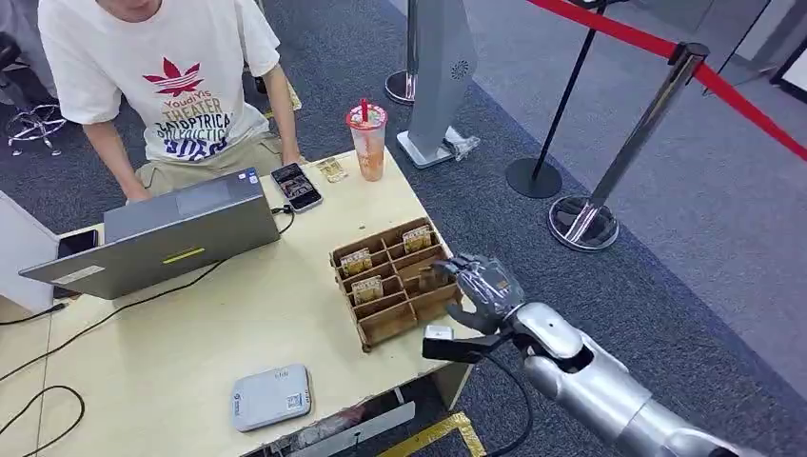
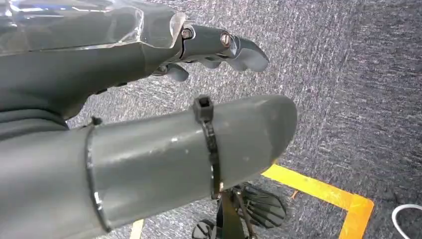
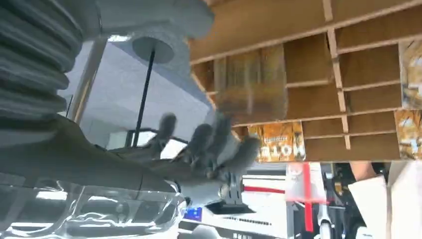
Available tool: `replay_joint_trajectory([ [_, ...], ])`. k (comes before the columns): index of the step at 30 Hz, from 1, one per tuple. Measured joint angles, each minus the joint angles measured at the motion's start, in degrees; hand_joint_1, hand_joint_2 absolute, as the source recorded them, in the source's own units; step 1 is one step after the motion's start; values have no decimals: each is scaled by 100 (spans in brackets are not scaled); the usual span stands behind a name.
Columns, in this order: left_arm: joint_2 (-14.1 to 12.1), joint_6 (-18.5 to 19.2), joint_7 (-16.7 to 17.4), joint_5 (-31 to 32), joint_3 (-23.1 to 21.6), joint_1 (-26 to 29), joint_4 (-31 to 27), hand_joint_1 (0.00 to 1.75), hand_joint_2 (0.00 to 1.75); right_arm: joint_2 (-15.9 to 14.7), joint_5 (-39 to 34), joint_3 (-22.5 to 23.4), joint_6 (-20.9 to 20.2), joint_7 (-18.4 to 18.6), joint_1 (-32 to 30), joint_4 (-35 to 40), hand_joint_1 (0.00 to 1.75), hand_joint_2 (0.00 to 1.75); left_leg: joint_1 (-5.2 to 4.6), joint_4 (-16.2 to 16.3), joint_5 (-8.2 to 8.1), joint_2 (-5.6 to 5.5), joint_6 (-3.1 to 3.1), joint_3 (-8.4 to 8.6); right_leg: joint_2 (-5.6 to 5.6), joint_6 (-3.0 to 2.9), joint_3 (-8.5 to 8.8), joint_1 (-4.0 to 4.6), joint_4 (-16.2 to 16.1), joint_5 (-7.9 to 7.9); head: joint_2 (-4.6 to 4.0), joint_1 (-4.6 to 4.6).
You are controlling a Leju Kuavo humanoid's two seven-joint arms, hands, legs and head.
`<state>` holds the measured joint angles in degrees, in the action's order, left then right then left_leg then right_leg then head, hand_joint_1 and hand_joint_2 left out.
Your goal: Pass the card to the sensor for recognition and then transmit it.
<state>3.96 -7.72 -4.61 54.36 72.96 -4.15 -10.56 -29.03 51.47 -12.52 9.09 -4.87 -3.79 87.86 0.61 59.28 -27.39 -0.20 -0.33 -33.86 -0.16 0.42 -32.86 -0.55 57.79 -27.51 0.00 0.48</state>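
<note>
A wooden divided box (image 1: 400, 309) sits at the table's right edge with cards standing in its slots (image 1: 357, 260), (image 1: 417, 236). My right hand (image 1: 483, 286) hovers at the box's right side, fingers spread towards a dark card (image 1: 433, 277) in a near slot. In the right wrist view the fingers (image 3: 209, 142) are apart in front of the box (image 3: 308, 59), beside a blurred card (image 3: 251, 84) and a printed card (image 3: 276, 142); I see nothing gripped. The grey-white sensor pad (image 1: 271, 396) lies at the table's front. My left hand (image 2: 164, 144) hangs over carpet, holding nothing.
A person sits behind an open laptop (image 1: 181, 233) at the far left. A phone (image 1: 296, 186) and a drink cup (image 1: 367, 141) stand at the far edge. Cables (image 1: 143, 300) trail over the tabletop. Stanchions (image 1: 595, 205) with red rope stand to the right.
</note>
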Motion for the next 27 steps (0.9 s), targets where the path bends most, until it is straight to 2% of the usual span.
replay_joint_trajectory([
  [7,4,2,-26,11,0,-2,2,0,0,-181,-39,39,-4,-55,11,151,16,175,0,0,0,0,0,0,0,0,0,0,0,0,0,-2],
  [11,13,4,-26,9,0,-3,2,0,0,-216,-39,57,-6,-59,7,236,23,175,0,0,-1,0,0,0,1,0,-1,0,0,0,0,-2],
  [13,15,4,-26,9,0,-3,0,0,0,-218,-26,57,-9,-33,5,278,30,175,0,0,-1,0,0,0,1,0,-1,0,0,0,0,-2],
  [14,15,4,-26,9,0,-3,0,0,0,-218,-26,57,-15,-24,6,297,40,175,0,0,-1,0,0,0,1,0,-1,0,0,0,0,-2],
  [22,17,15,-26,20,0,-3,0,0,0,-218,-26,57,-74,9,7,324,56,175,0,0,0,0,0,0,1,0,-1,0,0,0,0,-2],
  [27,17,17,-26,68,0,-5,0,0,0,-218,-52,30,-155,-53,66,280,54,175,0,0,0,0,0,-2,1,0,-1,0,0,0,0,-2],
])
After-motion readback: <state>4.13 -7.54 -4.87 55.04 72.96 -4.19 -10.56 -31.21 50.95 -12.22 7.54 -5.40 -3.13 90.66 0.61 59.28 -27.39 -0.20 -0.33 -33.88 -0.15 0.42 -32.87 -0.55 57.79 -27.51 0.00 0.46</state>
